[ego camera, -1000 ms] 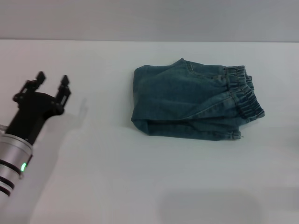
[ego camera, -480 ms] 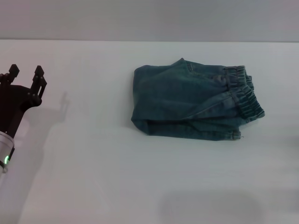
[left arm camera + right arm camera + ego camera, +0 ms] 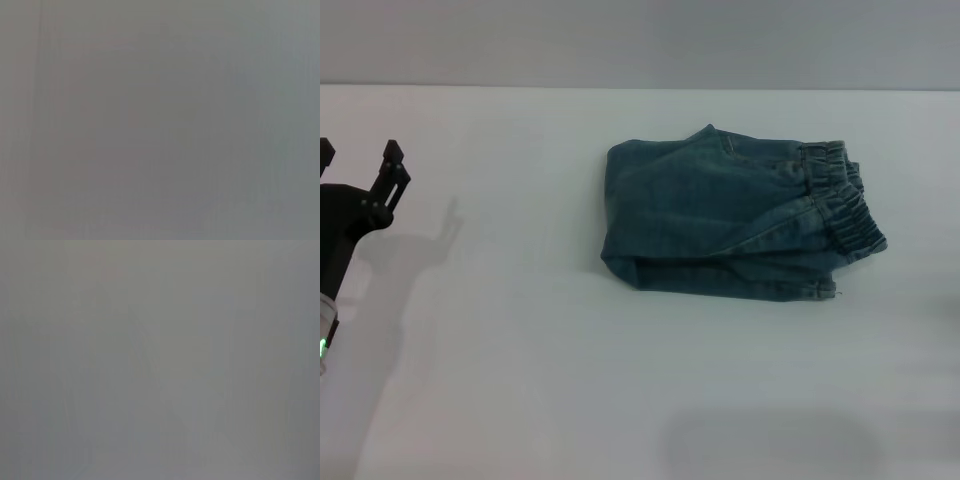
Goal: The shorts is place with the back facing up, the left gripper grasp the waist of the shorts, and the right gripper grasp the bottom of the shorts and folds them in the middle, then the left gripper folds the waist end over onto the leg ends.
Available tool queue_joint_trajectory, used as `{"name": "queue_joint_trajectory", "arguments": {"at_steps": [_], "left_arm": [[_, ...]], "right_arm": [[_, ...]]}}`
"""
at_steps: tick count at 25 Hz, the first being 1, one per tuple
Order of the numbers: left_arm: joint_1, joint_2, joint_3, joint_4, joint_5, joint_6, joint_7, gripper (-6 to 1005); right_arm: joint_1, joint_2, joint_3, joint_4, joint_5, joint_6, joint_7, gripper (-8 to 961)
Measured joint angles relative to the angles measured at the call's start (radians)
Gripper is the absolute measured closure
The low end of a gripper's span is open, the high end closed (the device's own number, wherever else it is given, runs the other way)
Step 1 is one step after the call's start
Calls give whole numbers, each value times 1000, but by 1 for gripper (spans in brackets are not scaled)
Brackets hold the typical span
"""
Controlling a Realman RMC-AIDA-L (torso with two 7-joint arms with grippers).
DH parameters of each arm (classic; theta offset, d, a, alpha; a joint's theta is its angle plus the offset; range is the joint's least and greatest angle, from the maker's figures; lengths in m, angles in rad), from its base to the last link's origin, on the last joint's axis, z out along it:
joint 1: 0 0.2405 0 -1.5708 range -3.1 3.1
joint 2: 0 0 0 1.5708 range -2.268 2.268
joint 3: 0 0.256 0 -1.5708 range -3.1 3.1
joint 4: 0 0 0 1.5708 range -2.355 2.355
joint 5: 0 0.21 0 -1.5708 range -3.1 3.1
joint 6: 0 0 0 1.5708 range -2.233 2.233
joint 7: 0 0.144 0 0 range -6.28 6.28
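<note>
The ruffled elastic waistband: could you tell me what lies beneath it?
The waistband lies on folded blue denim shorts; one hem edge peeks out below. Deeper layers are covered.

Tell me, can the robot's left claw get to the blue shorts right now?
Probably yes. The left gripper sits open at the far left edge of the head view, well apart from the folded shorts, with only bare white table between them. Nothing blocks the way; whether the arm stretches that far can't be told.

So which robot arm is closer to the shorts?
Right. The left tool is far off at the table's left edge, open and apart from the shorts. The right arm isn't in view.
</note>
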Motion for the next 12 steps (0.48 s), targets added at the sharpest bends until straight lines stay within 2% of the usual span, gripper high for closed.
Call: {"name": "queue_joint_trajectory", "arguments": {"at_steps": [6, 12], "left_arm": [[1, -1, 8, 9, 9, 0, 7, 200], [14, -4, 8, 5, 9, 12, 8, 200]], "right_arm": [[5, 2, 0, -27, -1, 30, 0, 294], [0, 3, -12, -27, -1, 43, 0, 294]]}}
